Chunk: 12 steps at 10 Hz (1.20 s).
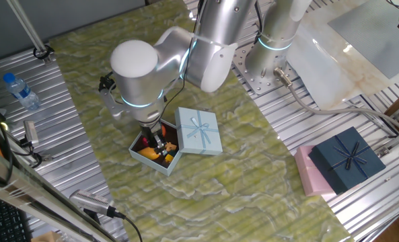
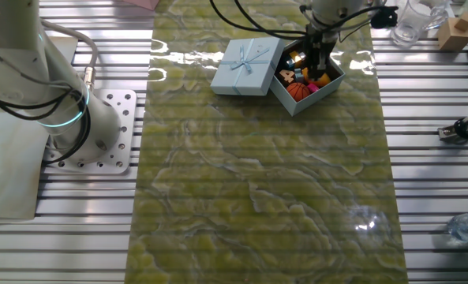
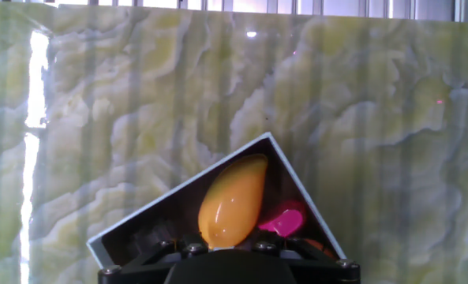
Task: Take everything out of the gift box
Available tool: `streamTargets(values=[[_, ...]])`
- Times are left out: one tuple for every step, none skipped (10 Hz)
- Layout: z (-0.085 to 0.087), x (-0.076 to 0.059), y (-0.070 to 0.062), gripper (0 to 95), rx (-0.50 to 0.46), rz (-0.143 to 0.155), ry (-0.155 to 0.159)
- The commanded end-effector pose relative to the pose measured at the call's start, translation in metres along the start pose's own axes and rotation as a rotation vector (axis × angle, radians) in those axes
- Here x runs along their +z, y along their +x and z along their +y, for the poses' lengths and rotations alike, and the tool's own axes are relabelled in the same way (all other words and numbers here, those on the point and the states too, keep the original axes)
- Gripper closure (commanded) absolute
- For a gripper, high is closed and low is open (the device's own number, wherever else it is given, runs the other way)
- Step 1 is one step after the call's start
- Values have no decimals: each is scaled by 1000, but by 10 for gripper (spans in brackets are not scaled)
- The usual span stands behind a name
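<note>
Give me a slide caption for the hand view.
Looking down from the robot's hand: a mango toy and a magenta piece inside the gift box.

Open pale-blue gift box [image 2: 303,101] w/ toys [image 2: 298,88] inside, lid [image 2: 245,68] touching beside.

The arm reaches steeply down, its hand [image 1: 160,143] lowered, finger spread unclear.

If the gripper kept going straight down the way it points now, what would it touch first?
Most likely the toys inside the gift box: the gripper is already down among them. The hand view suggests the mango-like fruit sits nearest, but the fingertips are hidden, so depth is unclear.
</note>
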<state>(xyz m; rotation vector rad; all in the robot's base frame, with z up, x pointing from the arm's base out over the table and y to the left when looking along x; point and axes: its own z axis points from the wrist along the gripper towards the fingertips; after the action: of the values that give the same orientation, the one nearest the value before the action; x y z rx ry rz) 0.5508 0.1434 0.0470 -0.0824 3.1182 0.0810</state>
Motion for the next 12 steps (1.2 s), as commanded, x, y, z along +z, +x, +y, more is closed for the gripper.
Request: streamTargets(values=[[1,1,-1,570,0,-4,3],[2,2,-1,570,0,-6,2],[3,3,-1,570,-2,-6,2],[3,3,-1,570,-2,-8,5],[3,3,-1,570,-3,-8,5],[3,4,-1,570,-2,-9,8],[1,5,-2,570,2,-12,7],[0,7,-3,570,2,-15,7],[-1,10,-6,570,3,-22,7],[-2,13,-8,570,7,-27,6],[-2,13,-9,570,9,-27,4],[0,11,-8,570,9,-27,-7]])
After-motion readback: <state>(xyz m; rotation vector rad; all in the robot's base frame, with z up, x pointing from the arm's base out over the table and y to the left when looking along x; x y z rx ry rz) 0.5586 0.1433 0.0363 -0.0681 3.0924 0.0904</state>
